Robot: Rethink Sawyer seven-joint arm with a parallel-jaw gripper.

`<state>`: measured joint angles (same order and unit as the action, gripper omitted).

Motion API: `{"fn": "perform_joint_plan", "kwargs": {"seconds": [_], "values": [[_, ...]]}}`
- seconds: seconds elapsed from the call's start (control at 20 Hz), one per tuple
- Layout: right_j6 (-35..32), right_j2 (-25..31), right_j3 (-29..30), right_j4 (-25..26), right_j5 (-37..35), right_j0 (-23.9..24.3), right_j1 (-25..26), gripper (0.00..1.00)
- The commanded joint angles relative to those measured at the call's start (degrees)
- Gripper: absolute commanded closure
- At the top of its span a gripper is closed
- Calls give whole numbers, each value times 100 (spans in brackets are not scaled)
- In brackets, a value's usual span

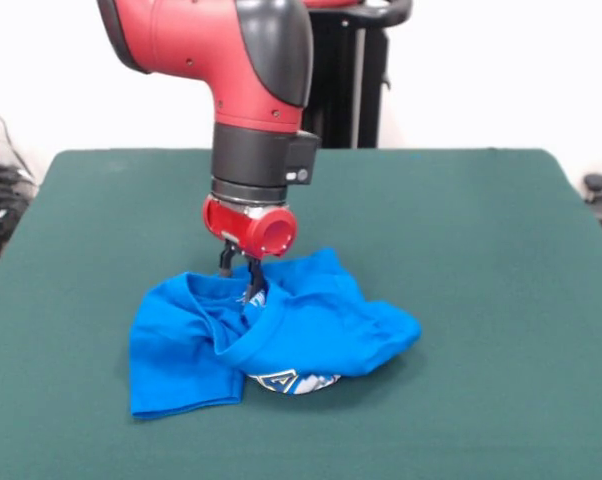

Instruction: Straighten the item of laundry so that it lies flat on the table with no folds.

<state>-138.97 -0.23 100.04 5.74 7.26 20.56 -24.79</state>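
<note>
While the T-shirt (pixel 281 335) lies bunched and folded left of centre on the table (pixel 481 250) | gripper (pixel 243 282) is seen lowered into the collar folds, fingers open | risk: if several layers are caught, folds are dragged along rather than opened; thin pinch may slip.

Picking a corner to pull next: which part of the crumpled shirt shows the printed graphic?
The bright blue cotton T-shirt shows white print at its camera-side bottom edge, tucked under the middle fold, and inside the collar by the gripper; its other visible folds are plain blue.
</note>
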Motion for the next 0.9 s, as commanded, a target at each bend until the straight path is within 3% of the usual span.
{"fn": "perform_joint_plan", "kwargs": {"seconds": [0.05,0.25,0.9], "values": [[103,358,-493,-101,-1634,-52,7,0],[123,303,-576,0,-1943,-112,-96,0],[346,433,-797,342,-2007,57,-32,0]]}}
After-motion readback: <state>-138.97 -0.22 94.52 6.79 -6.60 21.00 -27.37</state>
